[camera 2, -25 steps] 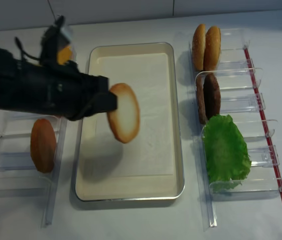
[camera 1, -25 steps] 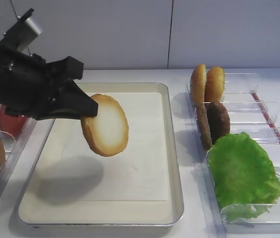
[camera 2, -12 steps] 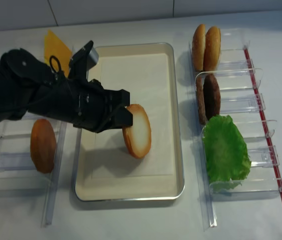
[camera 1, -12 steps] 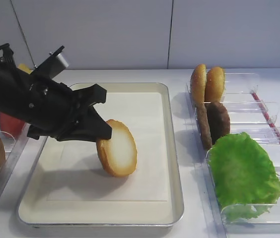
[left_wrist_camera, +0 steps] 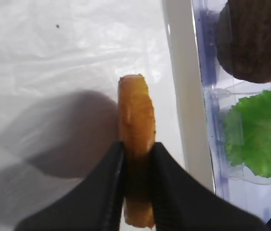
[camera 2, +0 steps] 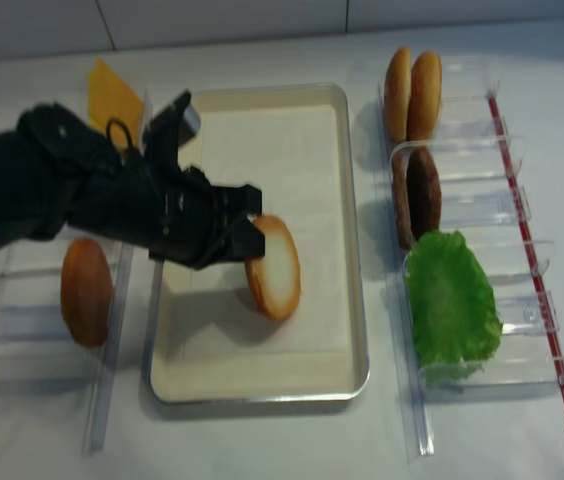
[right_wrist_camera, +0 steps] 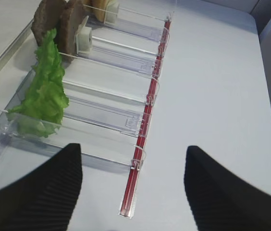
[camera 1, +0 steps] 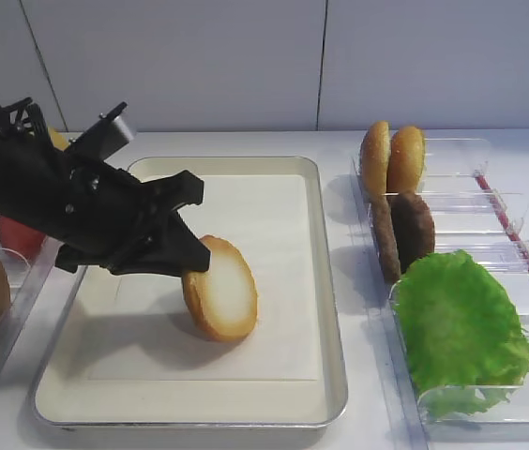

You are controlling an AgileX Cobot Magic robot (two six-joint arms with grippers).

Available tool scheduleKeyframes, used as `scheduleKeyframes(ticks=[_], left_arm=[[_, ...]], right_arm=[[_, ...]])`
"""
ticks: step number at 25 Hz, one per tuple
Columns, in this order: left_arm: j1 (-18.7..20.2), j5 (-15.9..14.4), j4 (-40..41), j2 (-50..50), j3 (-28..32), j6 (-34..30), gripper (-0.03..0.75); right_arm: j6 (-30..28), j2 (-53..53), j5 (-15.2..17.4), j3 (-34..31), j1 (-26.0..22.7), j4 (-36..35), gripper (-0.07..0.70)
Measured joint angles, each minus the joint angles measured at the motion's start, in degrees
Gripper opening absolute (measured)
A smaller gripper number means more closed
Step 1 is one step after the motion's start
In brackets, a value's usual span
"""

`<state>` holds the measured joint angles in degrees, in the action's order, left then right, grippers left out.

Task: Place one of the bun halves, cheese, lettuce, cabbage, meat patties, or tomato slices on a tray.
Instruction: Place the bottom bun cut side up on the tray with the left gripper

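The tray [camera 1: 325, 281] takes up the middle of the white table, its pale paper liner bare except for what the left arm brings to it. To the right stand the clear plastic bins [camera 1: 490, 202] with the lettuce [camera 1: 460, 328], the meat patties [camera 1: 413, 230] and two golden buns [camera 1: 391, 157] on edge; to the left I can see a corner of cheese [camera 2: 112, 92] and a browner bun piece [camera 2: 86, 290].

The left gripper [left_wrist_camera: 136, 159] is pinching the bun half [camera 1: 220, 289] across its thickness, a jaw pressed against each face, so the bun half stands on edge over the liner with its pale cut side facing the right-hand bins. Its lower rim looks to be touching the paper or just above it; I can't tell which.

To finish well, I'd say tip it so the bun lands flat rather than rolling off on its rim, then part the jaws gently and lift straight away.

The right gripper [right_wrist_camera: 130, 192] hangs spread wide and empty above the table beside the bins.
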<state>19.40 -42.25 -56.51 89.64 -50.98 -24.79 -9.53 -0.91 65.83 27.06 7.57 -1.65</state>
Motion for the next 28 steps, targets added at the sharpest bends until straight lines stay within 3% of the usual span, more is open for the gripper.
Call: scheduleKeyframes(ticks=[12, 14, 18, 20, 28], left_arm=[[0.00, 0.15, 4.16, 0.65, 0.00, -1.02, 0.141], [0.00, 0.04, 5.51, 0.65, 0.00, -1.02, 0.184], [0.00, -1.06, 7.67, 1.12, 0.00, -0.65, 0.376], [0.00, -1.15, 8.19, 1.12, 0.00, -0.55, 0.435], [0.00, -1.15, 12.29, 1.21, 0.00, 1.68, 0.473]], right_arm=[[0.00, 0.00, 0.00, 0.00, 0.00, 0.00, 0.496], [0.00, 0.00, 0.00, 0.00, 0.00, 0.00, 0.496], [0.00, 0.00, 0.00, 0.00, 0.00, 0.00, 0.496], [0.00, 0.00, 0.00, 0.00, 0.00, 0.00, 0.496], [0.00, 0.00, 0.00, 0.00, 0.00, 0.00, 0.496]])
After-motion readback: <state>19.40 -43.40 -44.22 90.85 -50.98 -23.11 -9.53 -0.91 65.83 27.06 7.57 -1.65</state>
